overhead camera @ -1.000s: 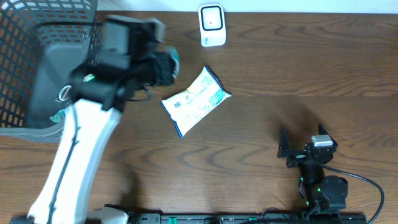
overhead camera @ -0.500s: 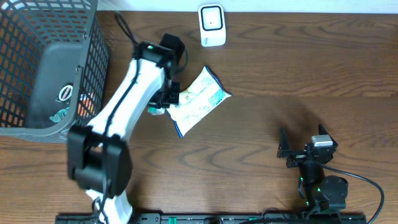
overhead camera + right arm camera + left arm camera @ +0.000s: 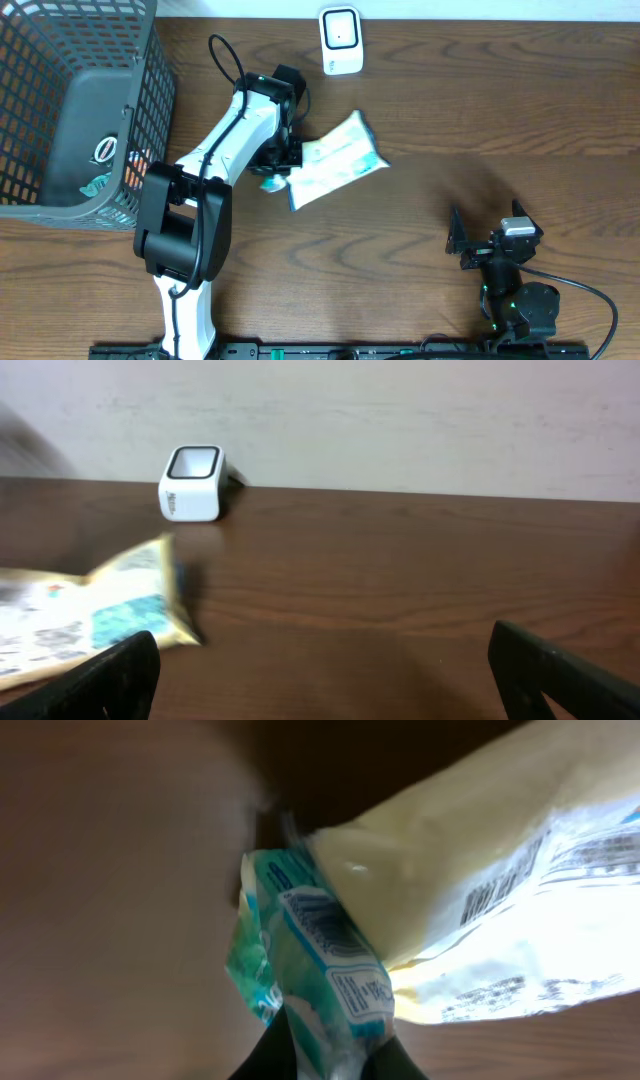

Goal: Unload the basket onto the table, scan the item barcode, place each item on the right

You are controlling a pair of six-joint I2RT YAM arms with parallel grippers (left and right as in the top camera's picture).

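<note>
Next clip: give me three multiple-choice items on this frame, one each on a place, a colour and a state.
1. Where on the table is the scanner? A) far edge B) near edge C) middle
2. Basket colour? A) red B) grey C) yellow
3. The left gripper is: A) open, empty B) shut on the teal packet C) shut on the scanner
Answers: 1 A, the overhead view shows it at the far edge; 2 B, grey mesh; 3 B, its fingers pinch the packet.
</note>
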